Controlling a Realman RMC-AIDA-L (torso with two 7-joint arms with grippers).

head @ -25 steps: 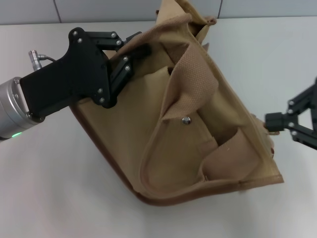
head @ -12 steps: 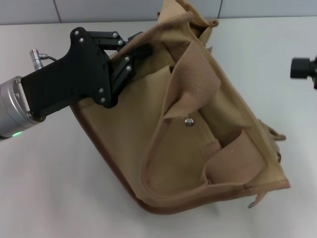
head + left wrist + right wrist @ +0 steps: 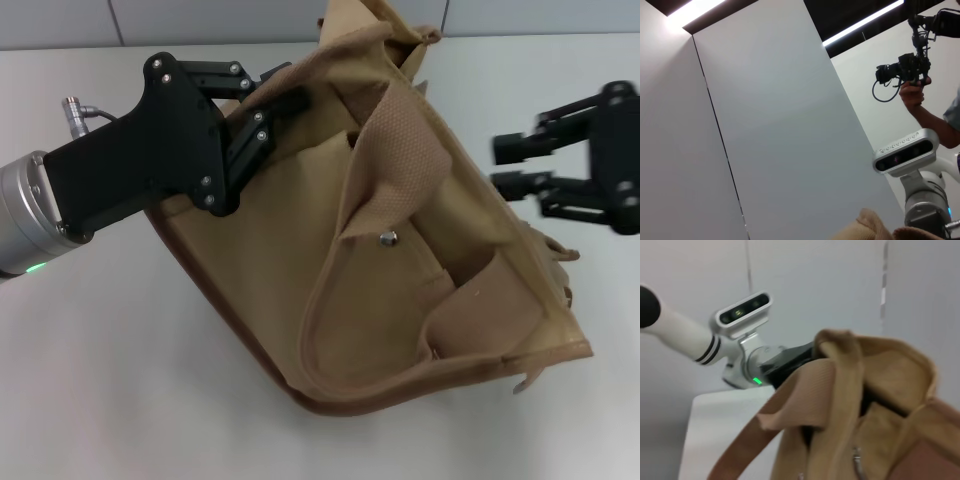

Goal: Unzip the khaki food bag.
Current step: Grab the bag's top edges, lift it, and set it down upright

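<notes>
The khaki food bag is held tilted over the white table, its front pocket with a silver snap facing up and a wide webbing handle folded over it. My left gripper is shut on the bag's upper left edge. My right gripper is empty and starting to open, hovering just off the bag's upper right side. The right wrist view shows the bag's top and a handle close up, with the left arm behind. A small part of the bag shows in the left wrist view.
A grey wall runs along the table's far edge. In the left wrist view a person's hand holds a camera rig above the robot's right wrist camera.
The right gripper left the bag's right edge, swung up and away, and now is back, starting to open, beside the bag's upper right. The bag's lower right corner moved outward. The left gripper held still.
</notes>
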